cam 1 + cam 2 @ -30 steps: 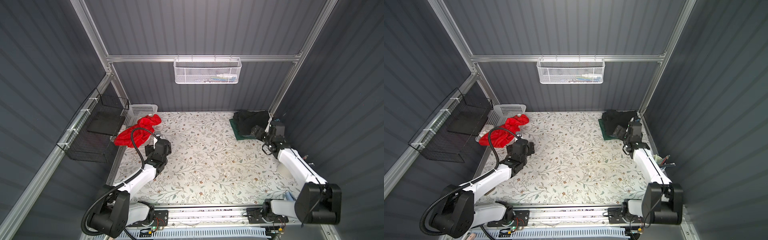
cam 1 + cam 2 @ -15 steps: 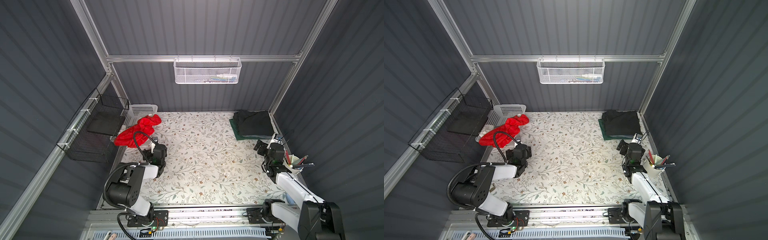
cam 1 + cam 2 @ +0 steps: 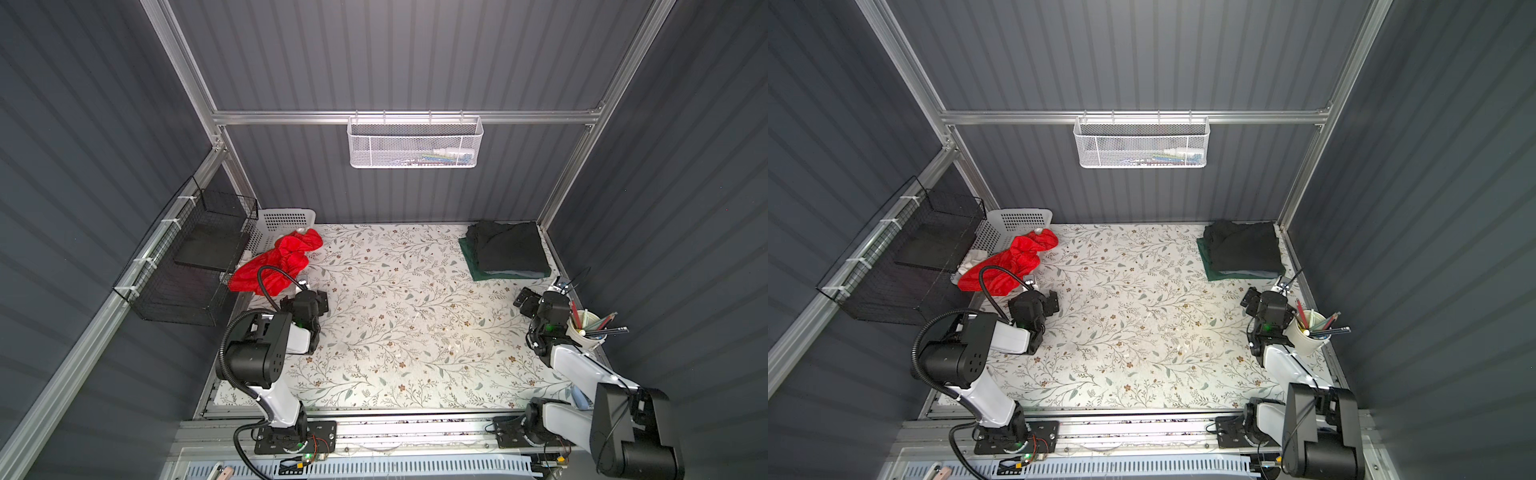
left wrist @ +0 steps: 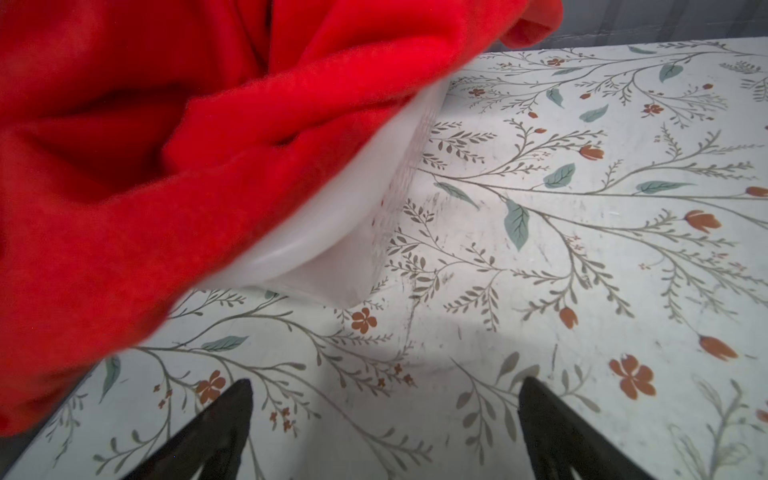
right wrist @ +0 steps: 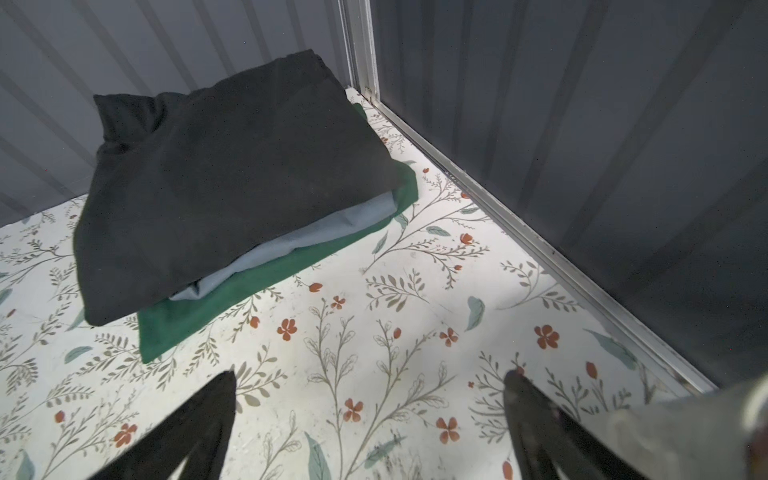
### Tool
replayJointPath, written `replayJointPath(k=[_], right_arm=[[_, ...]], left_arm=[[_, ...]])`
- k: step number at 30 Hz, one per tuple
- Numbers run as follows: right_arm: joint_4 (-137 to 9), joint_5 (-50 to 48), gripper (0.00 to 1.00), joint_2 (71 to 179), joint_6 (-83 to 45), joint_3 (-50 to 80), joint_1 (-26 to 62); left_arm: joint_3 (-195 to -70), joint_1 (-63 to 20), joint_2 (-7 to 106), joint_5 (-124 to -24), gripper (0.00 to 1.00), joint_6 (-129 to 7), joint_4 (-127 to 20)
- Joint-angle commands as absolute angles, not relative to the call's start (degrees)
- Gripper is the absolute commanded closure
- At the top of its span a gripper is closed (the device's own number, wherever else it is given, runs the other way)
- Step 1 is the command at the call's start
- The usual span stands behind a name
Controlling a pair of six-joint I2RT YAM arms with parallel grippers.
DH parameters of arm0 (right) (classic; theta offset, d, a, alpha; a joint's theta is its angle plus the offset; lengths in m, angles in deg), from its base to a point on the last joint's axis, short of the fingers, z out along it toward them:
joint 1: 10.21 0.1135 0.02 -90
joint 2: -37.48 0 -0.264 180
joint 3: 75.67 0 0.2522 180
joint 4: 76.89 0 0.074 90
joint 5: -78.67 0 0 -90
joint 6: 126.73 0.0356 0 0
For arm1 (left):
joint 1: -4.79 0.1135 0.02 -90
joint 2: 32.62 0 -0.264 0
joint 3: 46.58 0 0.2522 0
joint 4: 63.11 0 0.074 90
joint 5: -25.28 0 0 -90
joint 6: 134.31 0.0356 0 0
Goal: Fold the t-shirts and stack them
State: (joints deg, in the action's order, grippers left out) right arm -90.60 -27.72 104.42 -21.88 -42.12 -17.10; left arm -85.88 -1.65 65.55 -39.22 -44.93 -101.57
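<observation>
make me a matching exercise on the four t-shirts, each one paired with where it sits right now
Things:
1. black t-shirt
2. slate blue-grey t-shirt
3. dark green t-shirt
4. red t-shirt

Places:
A. bottom folded layer
B. crumpled, spilling over the rim of the white basket
C. top folded layer
D. middle folded layer, only an edge showing

Pairs: 1-C, 2-D, 3-A, 4-B

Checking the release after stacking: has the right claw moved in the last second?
Yes. The right claw, open and empty, has pulled back from the folded stack toward the table's front, now beside the pencil cup.
</observation>
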Motion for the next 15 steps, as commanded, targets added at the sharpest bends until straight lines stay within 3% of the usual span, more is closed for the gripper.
replayJointPath(k=[1,15], right_arm=[[-95.59,-28.56,0.01,104.47,-22.5,-43.25,-17.33],[-112.33,-22.75,0.01,109.74,-24.19,-46.39,-17.34]], left_arm=[[-86.43,-1.62,65.74,-40.96,0.0,-45.92,-103.48],[-86.36,-1.63,65.7,-40.73,0.0,-45.98,-103.4]])
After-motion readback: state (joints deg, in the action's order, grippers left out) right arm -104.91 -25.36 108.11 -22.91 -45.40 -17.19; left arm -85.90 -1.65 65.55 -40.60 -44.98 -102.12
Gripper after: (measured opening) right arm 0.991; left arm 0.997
